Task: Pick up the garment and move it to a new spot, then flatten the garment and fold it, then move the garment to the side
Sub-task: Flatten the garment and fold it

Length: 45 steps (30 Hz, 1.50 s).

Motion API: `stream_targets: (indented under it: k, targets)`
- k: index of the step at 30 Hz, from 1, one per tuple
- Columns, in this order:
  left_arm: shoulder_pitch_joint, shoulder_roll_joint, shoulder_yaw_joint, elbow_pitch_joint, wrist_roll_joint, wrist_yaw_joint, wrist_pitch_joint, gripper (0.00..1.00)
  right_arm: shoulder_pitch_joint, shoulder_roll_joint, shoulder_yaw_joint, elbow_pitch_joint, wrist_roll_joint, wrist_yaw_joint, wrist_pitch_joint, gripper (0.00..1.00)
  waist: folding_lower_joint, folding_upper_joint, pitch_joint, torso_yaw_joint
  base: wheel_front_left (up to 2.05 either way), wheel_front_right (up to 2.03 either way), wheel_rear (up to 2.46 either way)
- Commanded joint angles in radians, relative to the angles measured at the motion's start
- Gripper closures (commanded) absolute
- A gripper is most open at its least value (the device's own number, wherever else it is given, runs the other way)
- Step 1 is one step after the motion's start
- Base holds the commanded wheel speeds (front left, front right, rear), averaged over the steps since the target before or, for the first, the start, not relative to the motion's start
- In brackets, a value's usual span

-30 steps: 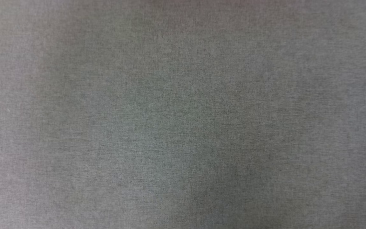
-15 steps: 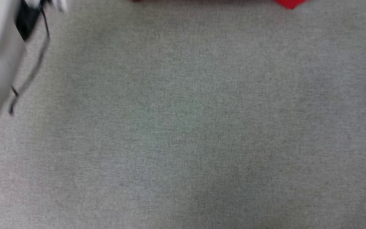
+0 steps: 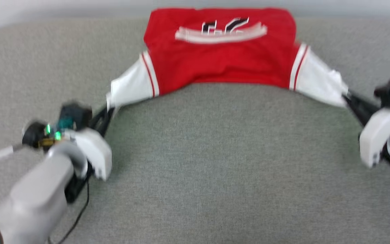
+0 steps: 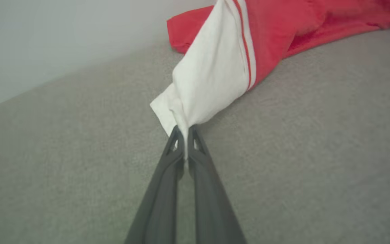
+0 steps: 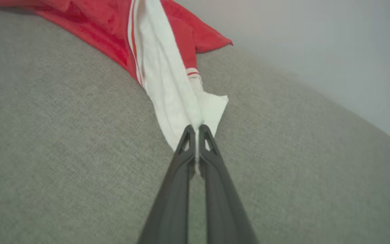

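Observation:
The garment [image 3: 220,57], a red T-shirt with white sleeves and striped trim, lies spread at the far edge of the grey cloth surface, a white band and dark print facing up. My left gripper [image 3: 108,110] is shut on the tip of its left white sleeve [image 4: 205,84], the cloth pinched between the dark fingertips [image 4: 195,142]. My right gripper [image 3: 345,96] is shut on the other white sleeve [image 5: 171,88], pulled taut toward the right. Both sleeves stretch outward and toward me, so the red body [image 5: 90,20] bows between them.
Grey woven fabric [image 3: 215,169] covers the whole surface in front of the garment. A pale wall [image 4: 46,40] rises just behind the far edge. A thin black cable [image 3: 80,210] trails from my left forearm [image 3: 36,200].
The head camera has tilted up from bare grey fabric, bringing the garment and both arms into view. The picture is still motion-blurred.

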Motion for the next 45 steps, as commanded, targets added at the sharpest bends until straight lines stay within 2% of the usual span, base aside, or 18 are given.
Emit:
stream_targets:
  k: [1, 10, 21, 26, 31, 32, 33, 38, 45]
  targets:
    - [0.05, 0.017, 0.001, -0.018, -0.007, 0.012, -0.007, 1.0, 0.043, -0.009, -0.004, -0.006, 0.01, -0.001, -0.009, 1.0, 0.0001, -0.0001, -0.06, -0.008, 0.0, 0.0, 0.0]
    - [0.346, 0.1, -0.009, -0.144, -0.06, 0.097, -0.005, 1.0, 0.355, -0.068, -0.06, -0.08, 0.034, -0.001, 0.02, 1.0, 0.0001, -0.0001, -0.192, -0.025, 0.0, 0.0, 0.0]
    - [0.635, 0.208, -0.027, -0.317, -0.15, 0.205, 0.016, 1.0, 0.729, -0.138, -0.163, -0.241, 0.055, -0.001, 0.166, 1.0, 0.0001, -0.0001, -0.3, -0.047, 0.0, 0.0, 0.0]
    - [0.702, 0.235, -0.036, -0.39, -0.168, 0.249, 0.029, 1.0, 0.886, -0.151, -0.262, -0.305, 0.075, -0.001, 0.241, 1.0, 0.0001, -0.0001, -0.313, -0.03, 0.0, 0.0, 0.0]
    - [0.716, 0.238, -0.038, -0.422, -0.169, 0.271, 0.036, 1.0, 0.958, -0.144, -0.338, -0.367, 0.069, -0.001, 0.315, 0.98, 0.0001, -0.0001, -0.312, -0.021, 0.0, 0.0, 0.0]
    - [0.716, 0.239, -0.042, -0.429, -0.163, 0.276, 0.039, 1.0, 0.967, -0.135, -0.36, -0.382, 0.068, -0.001, 0.329, 0.2, 0.0001, -0.0001, -0.311, -0.019, 0.0, 0.0, 0.0]
    - [0.713, 0.237, -0.045, -0.435, -0.16, 0.281, 0.042, 1.0, 0.966, -0.127, -0.388, -0.399, 0.06, -0.001, 0.335, 0.0, 0.0001, -0.0001, -0.309, -0.017, 0.0, 0.0, 0.0]
    - [0.694, 0.222, -0.047, -0.467, -0.14, 0.311, 0.041, 1.0, 0.921, -0.096, -0.554, -0.469, -0.013, -0.001, 0.347, 0.0, 0.0001, -0.0001, -0.29, -0.002, 0.0, 0.0, 0.0]
    - [0.628, 0.22, -0.048, -0.526, -0.089, 0.34, 0.052, 1.0, 0.755, -0.157, -0.747, -0.588, -0.07, -0.001, 0.427, 0.0, 0.0001, -0.0001, -0.209, 0.058, 0.0, 0.0, 0.0]
